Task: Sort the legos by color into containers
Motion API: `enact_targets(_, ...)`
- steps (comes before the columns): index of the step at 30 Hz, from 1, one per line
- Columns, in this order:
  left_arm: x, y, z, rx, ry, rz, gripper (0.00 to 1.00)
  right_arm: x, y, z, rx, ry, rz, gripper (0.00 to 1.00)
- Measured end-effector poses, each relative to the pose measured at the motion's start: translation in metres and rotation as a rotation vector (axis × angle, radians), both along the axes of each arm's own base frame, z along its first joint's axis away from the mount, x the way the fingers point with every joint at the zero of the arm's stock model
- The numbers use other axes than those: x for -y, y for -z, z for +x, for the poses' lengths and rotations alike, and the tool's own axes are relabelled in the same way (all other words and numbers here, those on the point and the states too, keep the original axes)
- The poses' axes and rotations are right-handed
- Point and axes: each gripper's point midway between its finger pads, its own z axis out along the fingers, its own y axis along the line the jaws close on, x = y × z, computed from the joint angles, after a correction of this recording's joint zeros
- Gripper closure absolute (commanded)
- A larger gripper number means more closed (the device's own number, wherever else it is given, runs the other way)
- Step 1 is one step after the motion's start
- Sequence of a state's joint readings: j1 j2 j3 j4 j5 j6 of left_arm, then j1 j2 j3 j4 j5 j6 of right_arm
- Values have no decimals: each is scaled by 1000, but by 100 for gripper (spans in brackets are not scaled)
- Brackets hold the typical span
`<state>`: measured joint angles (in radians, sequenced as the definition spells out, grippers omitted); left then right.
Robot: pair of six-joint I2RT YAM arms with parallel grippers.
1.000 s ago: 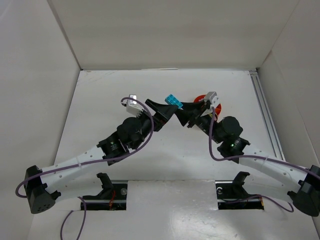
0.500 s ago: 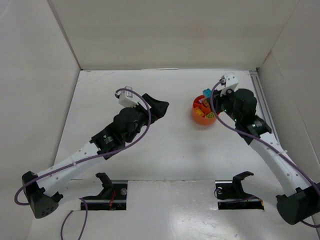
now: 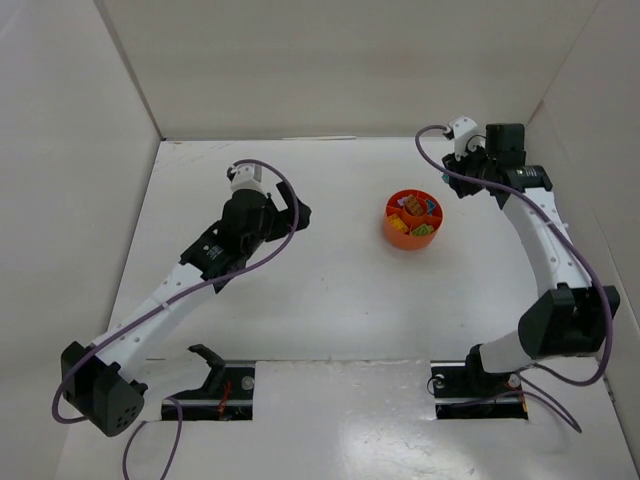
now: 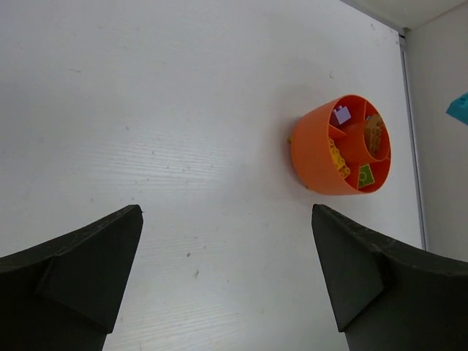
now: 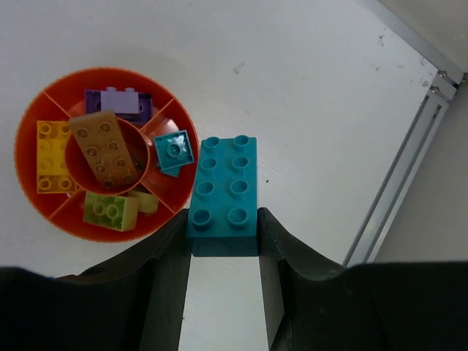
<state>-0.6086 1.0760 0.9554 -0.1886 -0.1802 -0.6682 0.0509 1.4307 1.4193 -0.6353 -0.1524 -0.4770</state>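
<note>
Since 1 s earlier, the two grippers were drawn apart from their mid-table meeting point. The teal brick (image 5: 221, 194) was carried off toward the far R corner, and the left gripper (image 4: 227, 270) was pulled back to the L. That brick was held studs-up by the right gripper (image 5: 223, 241), clamped on its long sides btwn the fingers. In the R wrist view it was seen just R of the orange bowl (image 5: 44, 91), one corner overlapping the rim; contact could not be judged.

Inside the bowl, a brown brick (image 5: 106, 150) was seen in the ctr cup. A purple brick (image 5: 117, 100), yellow-orange brick (image 5: 50, 157), lime bricks (image 5: 110, 210) and small teal brick (image 5: 173, 152) were each lodged in a separate outer compartment. The bowl was stood on the white table (image 3: 330, 290), R of ctr, w/ the metal rail (image 5: 395, 183) further R.

The left gripper was spread fully w/ nothing btwn its fingers, and was aimed at bare table, bowl well ahead.
</note>
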Motion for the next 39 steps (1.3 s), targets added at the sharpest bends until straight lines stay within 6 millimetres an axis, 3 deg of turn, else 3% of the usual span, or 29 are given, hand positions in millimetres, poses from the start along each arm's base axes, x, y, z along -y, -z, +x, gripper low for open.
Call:
enact_targets(6, -18, 1, 10, 7, -13, 32, 0, 2, 38, 15, -116, -93, -53, 92)
enact_targets(14, -22, 10, 15, -18, 5, 45, 0, -9, 64, 19, -176, -175, -34, 93)
enact_targets(23, -19, 15, 15, -35, 30, 43, 0, -14, 74, 21, -197, -185, -33, 93)
enact_targets(33, -18, 21, 12, -51, 41, 44, 0, -26, 111, 8, -288, -219, -22, 93)
enact_targets(39, -18, 24, 11, -56, 42, 46, 0, -27, 113, 7, -293, -223, -16, 91)
